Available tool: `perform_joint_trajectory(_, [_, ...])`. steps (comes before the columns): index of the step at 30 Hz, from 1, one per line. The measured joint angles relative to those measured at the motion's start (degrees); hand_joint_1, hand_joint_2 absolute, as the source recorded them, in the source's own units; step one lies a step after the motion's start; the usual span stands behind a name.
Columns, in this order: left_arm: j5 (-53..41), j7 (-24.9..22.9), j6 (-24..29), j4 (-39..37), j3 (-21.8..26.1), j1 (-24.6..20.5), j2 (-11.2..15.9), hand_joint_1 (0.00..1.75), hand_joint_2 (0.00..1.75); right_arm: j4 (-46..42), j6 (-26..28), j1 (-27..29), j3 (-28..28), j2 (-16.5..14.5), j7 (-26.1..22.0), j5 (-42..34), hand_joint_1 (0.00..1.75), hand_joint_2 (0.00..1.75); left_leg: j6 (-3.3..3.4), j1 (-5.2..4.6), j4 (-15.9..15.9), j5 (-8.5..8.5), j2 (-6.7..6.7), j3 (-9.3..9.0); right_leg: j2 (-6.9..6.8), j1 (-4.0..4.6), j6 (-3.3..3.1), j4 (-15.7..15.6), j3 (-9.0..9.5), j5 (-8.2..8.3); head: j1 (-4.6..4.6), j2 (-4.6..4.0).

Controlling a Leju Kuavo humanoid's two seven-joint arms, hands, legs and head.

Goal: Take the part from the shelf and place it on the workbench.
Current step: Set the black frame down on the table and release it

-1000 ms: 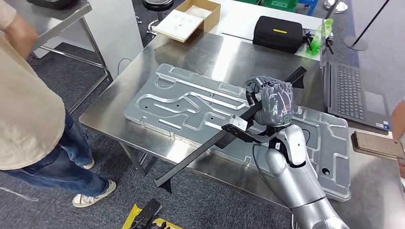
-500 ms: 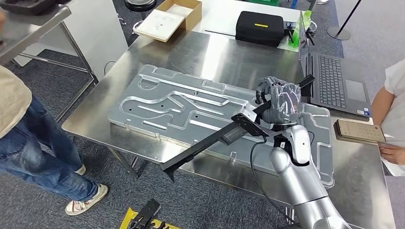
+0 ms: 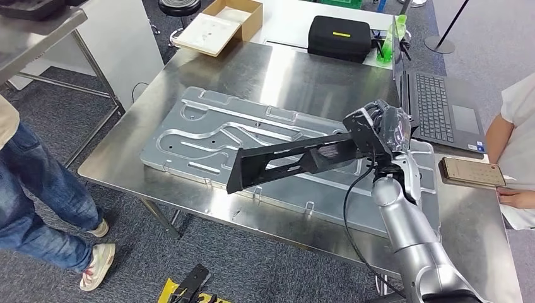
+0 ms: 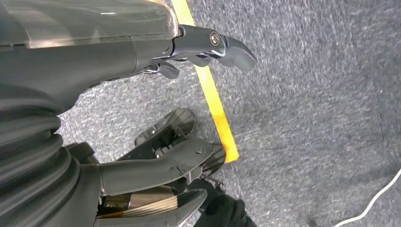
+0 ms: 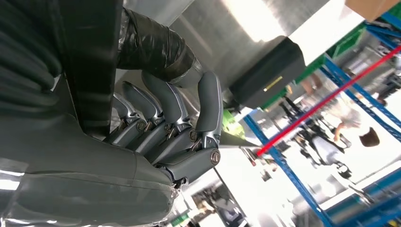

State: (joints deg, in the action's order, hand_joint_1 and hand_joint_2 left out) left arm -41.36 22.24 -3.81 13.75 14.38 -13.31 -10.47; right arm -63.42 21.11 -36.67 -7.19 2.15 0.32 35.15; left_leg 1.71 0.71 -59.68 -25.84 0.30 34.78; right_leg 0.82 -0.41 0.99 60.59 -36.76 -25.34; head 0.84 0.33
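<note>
**A:** Black and matt, the long part [image 3: 296, 159] is a flat bar with slotted cut-outs along its middle and a broad, angled end plate. Where does it lie?

**B:** It hangs roughly level above the steel workbench [image 3: 265, 76], over the near half of the large grooved aluminium plate [image 3: 208, 136]. Its broad end reaches towards the bench's near edge; its other end sits in the right hand [image 3: 382, 132].

**A:** How does that hand hold it?

**B:** The fingers [image 5: 170, 101] curl tightly round the bar, as the right wrist view shows, with the bar crossing the palm.

**A:** And the left hand [image 4: 156, 109]?

**B:** It hangs over grey carpet beside a yellow floor stripe [image 4: 213, 99], thumb and fingers apart, holding nothing.

**A:** What else stands near the plate?

**B:** Beyond it, a black case [image 3: 337, 38] and a cardboard box [image 3: 221, 25]; to its right, a laptop [image 3: 441, 110]. A person in jeans [image 3: 31, 189] stands off the bench's left side.
</note>
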Motion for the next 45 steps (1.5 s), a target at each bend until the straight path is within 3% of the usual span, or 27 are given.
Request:
perform_joint_trajectory(2, [0.0, 0.0, 0.0, 0.0, 0.0, -0.1, 0.0, 0.00, 1.75, 1.8, -1.6, -1.2, 0.3, 0.4, 0.3, -1.3, 1.75, 1.75, 0.54, 0.17, 0.5, 0.30, 0.19, -0.30, -0.18, -0.19, 0.52, 3.9, -1.75, -2.45, 0.01, 0.00])
perform_joint_trajectory(4, [0.0, 0.0, 0.0, 0.0, 0.0, -0.1, 0.1, 0.00, 1.75, 3.0, -2.2, -1.8, 0.4, 0.7, 0.3, -1.8, 1.75, 1.75, 0.69, 0.15, 0.6, 0.33, 0.30, -0.34, -0.26, -0.35, 0.95, 11.0, -5.12, -5.56, 0.00, 0.00])
perform_joint_trajectory(5, [0.0, 0.0, 0.0, 0.0, 0.0, 0.0, 0.2, 0.00, 1.75, 3.5, -2.3, -2.0, 0.4, 0.8, 0.3, -1.8, 1.75, 1.75, 0.71, 0.14, 0.6, 0.31, 0.35, -0.36, -0.28, -0.43, 1.10, 13.5, -6.35, -6.18, 0.01, 0.00])
perform_joint_trajectory(6, [0.0, 0.0, 0.0, 0.0, 0.0, 0.0, 0.2, 0.00, 1.75, 3.9, -2.3, -2.2, 0.4, 0.9, 0.3, -1.8, 1.75, 1.75, 0.71, 0.14, 0.6, 0.30, 0.37, -0.41, -0.34, -0.50, 1.16, 14.0, -6.62, -5.72, 0.01, 0.00])
perform_joint_trajectory(7, [0.0, 0.0, 0.0, 0.0, 0.0, 0.0, 0.2, 0.00, 1.75, 4.3, -2.4, -2.5, 0.4, 0.9, 0.3, -1.9, 1.75, 1.75, 0.69, 0.15, 0.6, 0.28, 0.37, -0.50, -0.41, -0.57, 1.13, 12.4, -5.76, -4.34, 0.01, 0.00])
perform_joint_trajectory(9, [0.1, 0.0, 0.0, 0.0, 0.0, 0.0, 0.2, 0.00, 1.75, 5.0, -3.2, -3.2, 0.5, 0.9, 0.5, -2.0, 1.75, 1.75, 0.56, 0.14, 0.6, 0.24, 0.35, -0.72, -0.69, -0.59, 0.80, 4.8, -1.76, -1.03, 0.00, 0.00])
perform_joint_trajectory(11, [0.2, 0.0, 0.0, 0.0, 0.0, -0.1, 0.2, 0.00, 1.75, 5.8, -4.8, -4.3, 0.4, 0.9, 1.0, -2.5, 1.75, 1.75, 0.02, 0.09, 0.6, 0.22, 0.30, -0.82, -0.83, -0.18, 0.19, -0.7, 1.06, 0.33, -0.01, 0.00])
perform_joint_trajectory(12, [0.3, 0.1, 0.0, 0.0, 0.0, -0.1, 0.2, 0.00, 1.75, 6.4, -5.8, -4.9, 0.4, 0.9, 1.1, -3.0, 1.75, 1.75, -0.35, 0.14, 0.7, 0.24, 0.29, -0.87, -0.83, 0.10, -0.11, -1.4, 1.41, 0.21, -0.01, 0.00])
perform_joint_trajectory(14, [0.5, 0.1, -0.1, 0.0, 0.0, 0.0, 0.3, 0.00, 1.75, 8.0, -7.6, -6.1, 0.4, 1.0, 1.1, -4.8, 0.87, 1.75, -1.12, 0.35, 0.9, 0.25, 0.29, -1.06, -0.70, 0.29, -0.85, -1.9, 1.73, 0.56, -0.02, 0.00])
perform_joint_trajectory(16, [0.8, 0.3, -0.2, 0.0, 0.0, 0.0, 0.4, 0.00, 1.75, 10.2, -9.1, -7.4, 0.4, 1.0, 0.6, -7.0, 0.00, 1.75, -1.61, 0.49, -0.7, -1.03, 0.22, -0.66, -0.72, 0.15, -1.70, -2.8, 2.39, 1.15, -0.04, 0.00])
perform_joint_trajectory(19, [1.1, 0.5, -0.4, 0.0, 0.0, 0.2, 0.6, 0.00, 1.75, 13.3, -10.9, -8.8, 0.4, 1.1, 0.1, -8.5, 0.00, 1.75, -1.94, 0.54, -10.1, -6.39, 0.10, 3.33, -0.81, 0.22, -2.44, -3.3, 2.54, 1.63, -0.11, 0.00])
perform_joint_trajectory(21, [1.2, 0.8, -0.6, 0.0, 0.0, 0.5, 0.7, 0.00, 1.75, 14.9, -12.0, -9.3, 0.4, 1.1, 0.0, -8.6, 0.00, 1.75, -2.19, 0.59, -14.3, -7.80, 0.10, 5.02, -0.77, 0.24, -2.37, -3.3, 2.35, 1.77, -0.11, 0.00])
perform_joint_trajectory(22, [1.4, 0.9, -0.7, 0.0, 0.0, 0.6, 0.8, 0.00, 1.75, 15.8, -12.6, -9.6, 0.4, 1.2, 0.0, -8.6, 0.00, 1.75, -2.31, 0.66, -13.4, -6.96, 0.10, 4.36, -0.75, 0.19, -2.26, -3.2, 2.26, 1.85, -0.11, 0.00])
perform_joint_trajectory(24, [1.6, 1.1, -0.7, 0.0, 0.0, 0.6, 1.0, 0.00, 1.75, 17.5, -13.4, -10.4, 0.3, 1.5, 0.0, -8.7, 0.00, 1.75, -2.57, 0.98, -6.6, -3.96, 0.07, 0.50, -0.77, 0.08, -1.78, -2.6, 1.91, 1.86, -0.11, 0.00])
perform_joint_trajectory(26, [1.8, 1.2, -0.6, 0.0, 0.0, 0.5, 1.1, 0.00, 1.75, 18.8, -13.9, -11.3, 0.3, 2.0, 0.0, -8.9, 0.00, 1.75, -2.21, 1.07, -1.1, -2.31, -0.17, -2.55, -0.78, 0.29, -1.00, -1.6, 1.29, 1.43, -0.04, 0.00])
perform_joint_trajectory(30, [1.8, 1.3, -0.6, 0.0, 0.0, 0.5, 1.1, 0.00, 1.75, 20.3, -14.1, -11.7, 0.3, 2.7, 0.1, -9.0, 0.00, 1.75, -0.36, 0.78, 0.0, -1.64, -0.33, -2.90, -0.85, 0.16, 0.18, -1.2, 1.14, 1.03, 0.14, 0.00])
perform_joint_trajectory(32, [1.8, 1.3, -0.6, 0.0, 0.0, 0.4, 1.1, 0.00, 1.75, 20.8, -14.1, -11.7, 0.3, 3.0, 0.1, -9.0, 0.00, 1.75, 0.35, 0.80, 0.2, -1.18, -0.21, -2.70, -0.84, -0.06, 0.65, 1.9, -0.10, -1.27, 0.16, 0.00])
perform_joint_trajectory(35, [1.8, 1.3, -0.6, 0.0, 0.0, 0.5, 1.1, 0.00, 1.75, 21.5, -14.2, -11.5, 0.2, 3.2, 0.2, -9.1, 0.00, 1.75, 0.73, 0.45, 0.2, -0.93, -0.13, -2.26, -0.83, -0.10, 0.88, 12.0, -4.58, -6.54, 0.15, 0.00])
perform_joint_trajectory(36, [1.8, 1.3, -0.6, 0.0, 0.0, 0.6, 1.2, 0.00, 1.31, 21.7, -14.3, -11.3, 0.2, 3.2, 0.2, -9.2, 0.00, 1.75, 0.77, 0.31, 0.2, -0.91, -0.15, -2.17, -0.82, -0.05, 0.73, 13.9, -5.42, -6.87, 0.15, 0.00])
perform_joint_trajectory(37, [1.8, 1.3, -0.6, 0.0, 0.0, 0.6, 1.2, 0.00, 0.87, 21.9, -14.4, -11.2, 0.1, 3.2, 0.1, -9.2, 0.00, 1.75, 0.79, 0.19, 0.2, -0.90, -0.20, -2.15, -0.82, 0.07, 0.43, 13.6, -5.26, -6.10, 0.15, 0.00])
perform_joint_trajectory(39, [1.8, 1.3, -0.6, 0.0, 0.0, 0.6, 1.1, 0.00, 0.00, 22.1, -14.7, -11.0, 0.0, 3.3, 0.3, -9.1, 0.00, 1.75, 0.81, 0.06, 0.2, -0.91, -0.40, -2.20, -0.84, 0.71, -0.64, 7.3, -2.17, -2.36, 0.15, 0.00])
perform_joint_trajectory(41, [1.9, 1.3, -0.6, 0.0, 0.0, 0.6, 1.0, 0.00, 0.00, 22.4, -14.9, -10.7, 0.0, 3.4, 0.5, -9.2, 0.00, 1.75, 0.68, -0.07, 0.3, -0.84, -0.61, -2.05, -1.16, 1.56, -1.77, 0.5, 0.89, 0.36, 0.15, 0.00])
perform_joint_trajectory(42, [1.9, 1.4, -0.6, 0.0, 0.0, 0.7, 0.9, 0.00, 0.00, 22.5, -14.9, -10.5, 0.0, 3.4, 0.5, -9.2, 0.00, 1.75, 0.54, -0.10, 0.4, -0.77, -0.66, -1.90, -1.30, 1.85, -2.15, -1.2, 1.47, 0.86, 0.14, 0.00])
perform_joint_trajectory(45, [1.9, 1.4, -0.5, 0.0, 0.0, 0.7, 0.8, 0.00, 0.00, 22.6, -15.3, -10.5, -0.1, 3.2, 0.5, -9.3, 0.00, 1.75, -0.04, -0.18, 0.9, -0.72, -0.69, -1.99, -1.46, 1.74, -2.55, -2.7, 1.94, 1.23, 0.15, 0.00])
